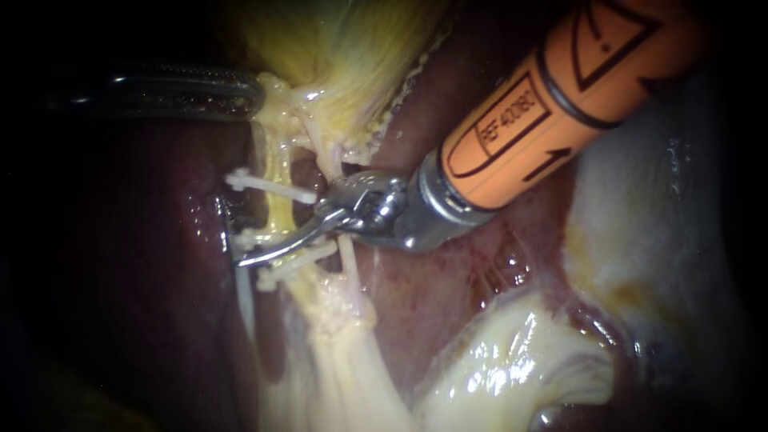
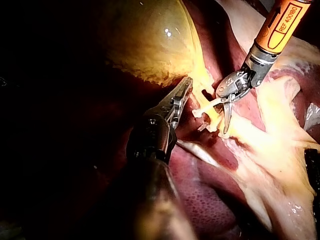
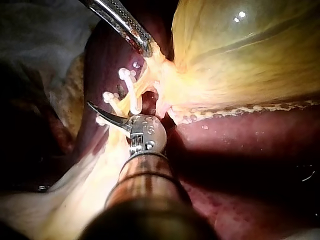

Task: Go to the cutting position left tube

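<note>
The left tube [image 1: 277,210] runs pale yellow right under the tip of my right instrument [image 1: 276,248], whose one visible curved blade lies across it with white clips [image 1: 268,186] on the tube to either side of the blade. Whether that tip is parted or closed I cannot tell. Beyond the blade, further along the tube, my left instrument [image 1: 240,94] has its jaws clamped on the yellow neck of the gallbladder [image 1: 344,48], and dark red liver [image 1: 144,264] lies beneath both instruments.
</note>
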